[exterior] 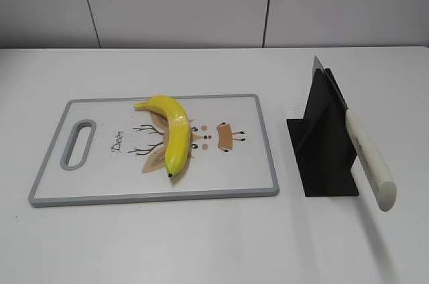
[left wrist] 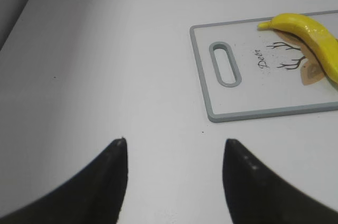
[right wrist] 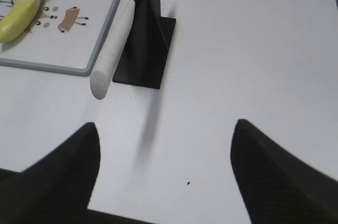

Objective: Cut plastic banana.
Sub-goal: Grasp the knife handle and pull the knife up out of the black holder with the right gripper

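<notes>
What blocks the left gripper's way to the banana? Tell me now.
Nothing visible does. The left gripper hangs open over bare table, and the banana lies on the cutting board ahead and to its right. Only the board's low rim lies between them.

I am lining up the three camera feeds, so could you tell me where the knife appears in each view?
Exterior view: the knife leans in its black stand, right of the cutting board.
Left wrist view: not in it.
Right wrist view: the knife is at upper left of centre.
Shared landmark: the plastic banana on the board.
</notes>
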